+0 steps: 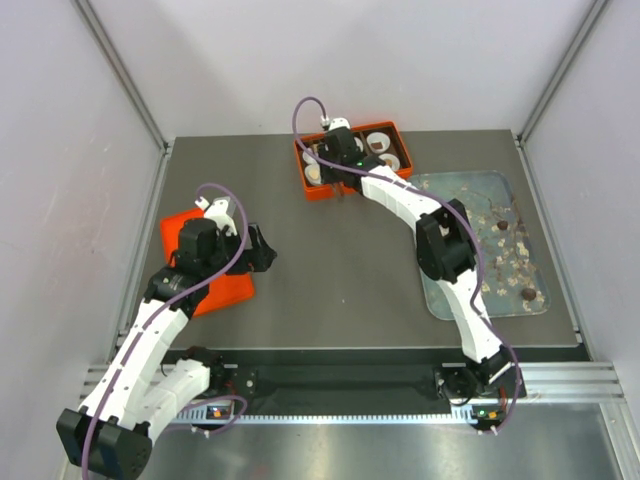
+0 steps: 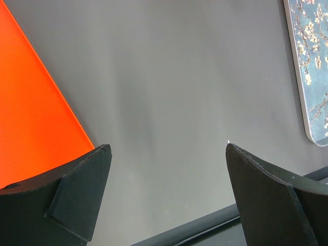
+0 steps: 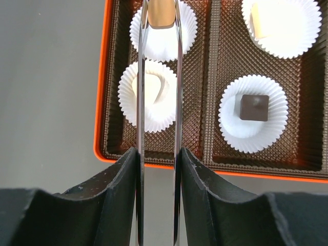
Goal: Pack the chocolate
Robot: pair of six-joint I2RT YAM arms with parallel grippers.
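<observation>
My right gripper [image 3: 159, 154] is shut on steel tongs [image 3: 140, 102], over the near left end of the orange box [image 3: 100, 102] at the back of the table [image 1: 350, 160]. The tong tips pinch a tan chocolate [image 3: 160, 14] above the far left paper cup [image 3: 187, 28]. A dark square chocolate [image 3: 254, 107] sits in the near right cup; pale pieces lie in two other cups. More chocolates [image 1: 503, 226] lie on the blossom tray [image 1: 435, 300]. My left gripper [image 1: 262, 250] is open and empty above bare table [image 2: 169, 148].
An orange lid [image 1: 205, 270] lies flat at the left, beside my left gripper, and shows in the left wrist view [image 2: 31, 102]. The tray's edge shows at the right of the left wrist view [image 2: 312, 66]. Grey walls and metal rails enclose the table.
</observation>
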